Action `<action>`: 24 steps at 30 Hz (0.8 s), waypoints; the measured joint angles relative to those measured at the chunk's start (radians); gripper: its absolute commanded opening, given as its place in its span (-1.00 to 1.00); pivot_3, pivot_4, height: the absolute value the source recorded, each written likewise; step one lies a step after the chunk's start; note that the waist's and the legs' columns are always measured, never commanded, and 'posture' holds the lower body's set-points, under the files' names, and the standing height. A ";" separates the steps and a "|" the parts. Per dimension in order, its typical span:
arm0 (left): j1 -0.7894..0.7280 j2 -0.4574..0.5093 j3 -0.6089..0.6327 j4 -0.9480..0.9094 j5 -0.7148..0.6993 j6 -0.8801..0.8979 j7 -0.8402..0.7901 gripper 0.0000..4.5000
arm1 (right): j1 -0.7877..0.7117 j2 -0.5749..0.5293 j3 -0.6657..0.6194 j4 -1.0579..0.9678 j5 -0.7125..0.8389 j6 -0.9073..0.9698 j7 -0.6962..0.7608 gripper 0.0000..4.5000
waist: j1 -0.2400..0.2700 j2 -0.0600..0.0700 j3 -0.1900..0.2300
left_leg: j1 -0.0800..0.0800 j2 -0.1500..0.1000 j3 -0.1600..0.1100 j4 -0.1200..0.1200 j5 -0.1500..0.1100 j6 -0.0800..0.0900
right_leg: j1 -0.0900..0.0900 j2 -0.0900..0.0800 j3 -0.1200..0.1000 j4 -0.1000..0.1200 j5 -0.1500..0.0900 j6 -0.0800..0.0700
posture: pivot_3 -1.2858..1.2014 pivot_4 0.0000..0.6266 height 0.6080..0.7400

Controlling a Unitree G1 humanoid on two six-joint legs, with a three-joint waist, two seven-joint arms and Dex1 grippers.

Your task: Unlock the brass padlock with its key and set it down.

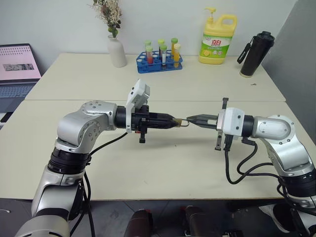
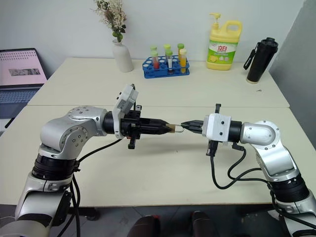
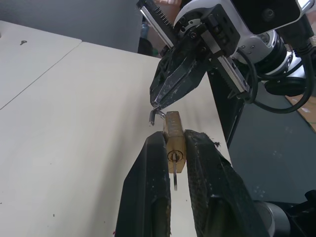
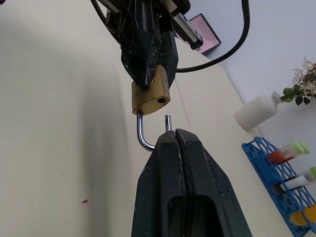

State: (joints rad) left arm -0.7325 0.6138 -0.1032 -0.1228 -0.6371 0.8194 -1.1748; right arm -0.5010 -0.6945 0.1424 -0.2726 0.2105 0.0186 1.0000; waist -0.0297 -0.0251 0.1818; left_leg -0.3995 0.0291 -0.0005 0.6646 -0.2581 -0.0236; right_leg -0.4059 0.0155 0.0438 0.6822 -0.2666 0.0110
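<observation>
Above the middle of the table, the brass padlock [image 1: 181,122] is held in the air between my two grippers. My left gripper [image 1: 175,121] is shut on its golden body [image 3: 174,133]. The small silver key [image 3: 175,180] sticks out of the keyhole, between the left fingers [image 3: 153,168]. The silver shackle [image 4: 142,136] stands open, its free end out of the hole in the body [image 4: 149,96]. My right gripper [image 4: 175,133] points at the left one and is shut on the free end of the shackle.
Along the far edge of the cream table [image 1: 148,168] stand a white vase [image 1: 117,49], a blue test tube rack [image 1: 159,61], a yellow soap bottle [image 1: 217,39] and a black flask [image 1: 256,54]. A laptop [image 1: 17,69] sits far left.
</observation>
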 measured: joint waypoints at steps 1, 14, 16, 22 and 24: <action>0.003 0.000 0.000 -0.003 -0.001 0.000 -0.004 -0.93 | 0.000 0.000 0.002 0.004 0.000 -0.004 0.007 -1.00 | 0.000 0.000 0.000 | 0.000 0.000 0.000 0.000 0.000 0.000 | 0.000 0.000 0.000 0.000 0.000 0.000 | 0.03 -0.52 1.00; 0.005 0.013 -0.001 -0.029 -0.027 0.010 -0.026 -0.93 | -0.024 0.018 0.040 0.089 -0.002 -0.058 0.086 -1.00 | 0.000 0.000 0.000 | 0.000 0.000 0.000 0.000 0.000 0.000 | 0.000 0.000 0.000 0.000 0.000 0.000 | 0.03 -0.52 1.00; 0.006 0.014 -0.001 -0.029 -0.028 0.010 -0.031 -0.93 | -0.024 0.018 0.041 0.106 -0.002 -0.066 0.097 -1.00 | 0.000 0.000 0.000 | 0.000 0.000 0.000 0.000 0.000 0.000 | 0.000 0.000 0.000 0.000 0.000 0.000 | 0.03 -0.52 1.00; 0.008 0.014 -0.001 -0.029 -0.028 0.017 -0.034 -0.93 | -0.027 0.020 0.041 0.119 -0.001 -0.071 0.122 -1.00 | 0.000 0.000 0.000 | 0.000 0.000 0.000 0.000 0.000 0.000 | 0.000 0.000 0.000 0.000 0.000 0.000 | 0.03 -0.52 1.00; 0.011 0.014 -0.001 -0.029 -0.028 0.020 -0.034 -0.93 | -0.027 0.020 0.041 0.119 -0.001 -0.071 0.129 -1.00 | 0.000 0.000 0.000 | 0.000 0.000 0.000 0.000 0.000 0.000 | 0.000 0.000 0.000 0.000 0.000 0.000 | 0.03 -0.52 1.00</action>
State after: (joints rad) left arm -0.7213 0.6282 -0.1042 -0.1519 -0.6654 0.8395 -1.2091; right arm -0.5279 -0.6743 0.1838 -0.1531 0.2099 -0.0526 1.1293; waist -0.0296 -0.0250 0.1818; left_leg -0.3995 0.0292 -0.0006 0.6646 -0.2581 -0.0236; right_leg -0.4059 0.0155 0.0436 0.6822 -0.2665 0.0108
